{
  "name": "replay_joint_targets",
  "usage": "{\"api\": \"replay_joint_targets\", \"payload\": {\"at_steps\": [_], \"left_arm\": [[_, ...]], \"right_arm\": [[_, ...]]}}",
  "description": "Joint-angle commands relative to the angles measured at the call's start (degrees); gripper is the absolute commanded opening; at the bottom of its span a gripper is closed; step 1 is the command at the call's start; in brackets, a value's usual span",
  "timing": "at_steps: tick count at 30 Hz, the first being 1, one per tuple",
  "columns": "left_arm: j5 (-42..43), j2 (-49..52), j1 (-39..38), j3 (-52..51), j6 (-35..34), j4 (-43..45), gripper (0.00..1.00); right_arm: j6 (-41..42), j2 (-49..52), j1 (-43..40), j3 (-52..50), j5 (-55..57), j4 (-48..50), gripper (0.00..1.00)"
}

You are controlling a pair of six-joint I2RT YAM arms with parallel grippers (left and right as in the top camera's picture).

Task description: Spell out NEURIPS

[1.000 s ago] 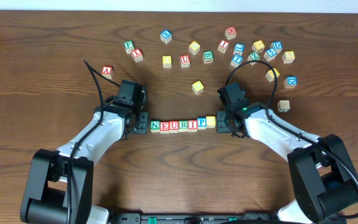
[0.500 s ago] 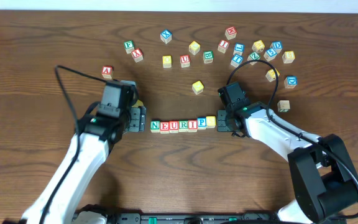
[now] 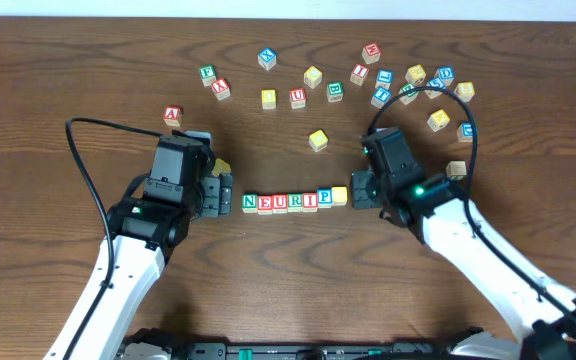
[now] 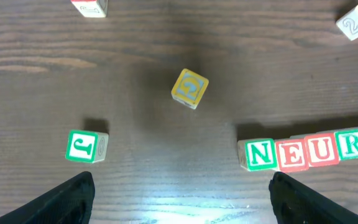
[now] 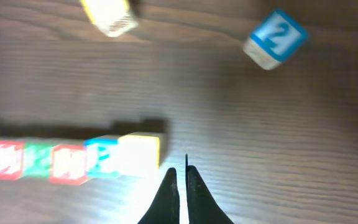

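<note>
The NEURIPS cubes lie in one row on the table: green N (image 3: 250, 203), red E (image 3: 265, 203), red U (image 3: 279, 202), green R (image 3: 294, 201), red I (image 3: 309, 200), blue P (image 3: 324, 198) and a yellow-faced cube (image 3: 339, 195). My left gripper (image 3: 225, 192) stands open just left of the N (image 4: 260, 154), with a yellow cube on the wood beyond its fingers (image 4: 64, 199). Beside the row's right end my right gripper (image 3: 356, 190) is shut on nothing. In the right wrist view its tips (image 5: 182, 173) sit just right of the yellow-faced cube (image 5: 138, 154).
Several loose letter cubes are scattered along the back (image 3: 408, 85). A yellow cube (image 3: 317, 139) lies behind the row. A red A cube (image 3: 172, 114) sits back left. A green J cube (image 4: 86, 147) and a yellow cube (image 4: 189, 88) lie near my left gripper.
My left gripper has opened wide beside the N and has risen higher above the table. The right arm has risen too, still shut.
</note>
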Motion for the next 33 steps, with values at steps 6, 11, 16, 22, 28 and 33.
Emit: {"api": "replay_joint_targets", "payload": {"at_steps": [6, 11, 16, 22, 28, 33], "left_arm": [[-0.46, -0.52, -0.04, 1.27, -0.11, -0.87, 0.89], [-0.46, -0.52, -0.04, 1.27, -0.09, -0.85, 0.89], [-0.48, -0.5, -0.02, 1.27, -0.09, -0.83, 0.89], [-0.48, -0.5, -0.02, 1.27, -0.09, -0.81, 0.9], [-0.48, -0.5, -0.02, 1.27, -0.09, -0.81, 0.89], [-0.48, -0.44, -0.02, 1.27, -0.09, -0.81, 0.89]], "right_arm": [[-1.6, 0.96, 9.66, 0.72, 0.63, -0.33, 0.01], [0.68, 4.83, 12.63, 0.72, 2.4, 1.09, 0.01], [1.9, 8.92, 14.34, 0.72, 1.6, 3.8, 0.01], [1.9, 9.77, 15.72, 0.76, 1.84, 6.05, 0.01], [1.88, 9.77, 15.39, 0.76, 4.33, 7.19, 0.01], [1.86, 9.9, 15.37, 0.76, 9.44, 8.94, 0.01]]}}
